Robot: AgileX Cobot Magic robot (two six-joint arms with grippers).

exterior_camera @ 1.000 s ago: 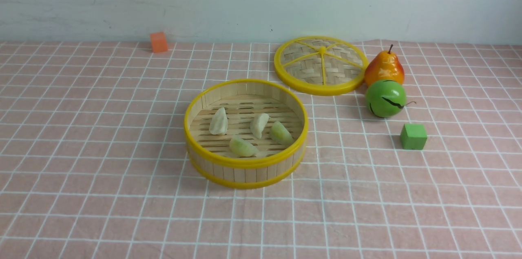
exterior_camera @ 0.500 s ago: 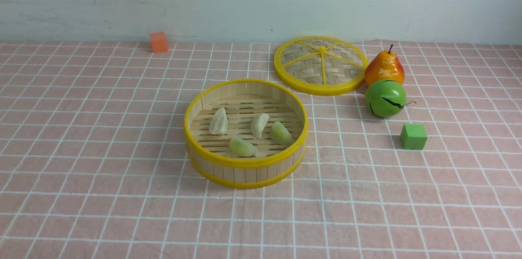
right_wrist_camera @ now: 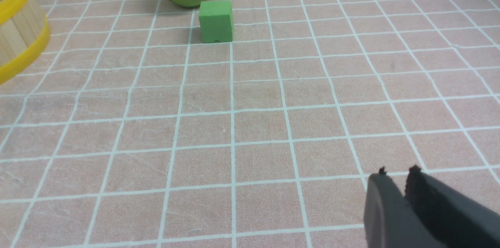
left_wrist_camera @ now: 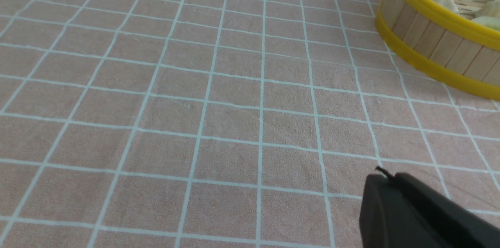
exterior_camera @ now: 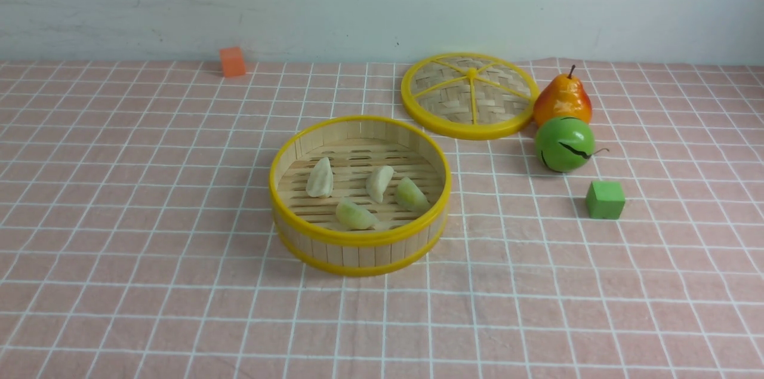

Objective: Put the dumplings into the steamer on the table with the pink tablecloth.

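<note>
The steamer (exterior_camera: 358, 240) stands mid-table on the pink tablecloth (exterior_camera: 149, 188). Several dumplings lie on its slatted floor: two cream-white ones (exterior_camera: 320, 178) (exterior_camera: 379, 183) and two pale green ones (exterior_camera: 412, 193) (exterior_camera: 355, 214). Neither arm shows in the front view. In the left wrist view my left gripper (left_wrist_camera: 386, 175) is shut and empty, low over bare cloth, with the steamer (left_wrist_camera: 429, 45) well away from it. My right gripper (right_wrist_camera: 398, 170) shows a narrow gap between its tips and holds nothing. It hangs over bare cloth, far from the steamer's edge (right_wrist_camera: 19, 41).
A flat woven lid with yellow spokes (exterior_camera: 468, 95) lies behind the steamer to the right. Beside it stand a pear (exterior_camera: 562, 98), a round green fruit (exterior_camera: 564, 143) and a green cube (exterior_camera: 605, 200). An orange cube (exterior_camera: 232, 61) sits at the back left by the wall.
</note>
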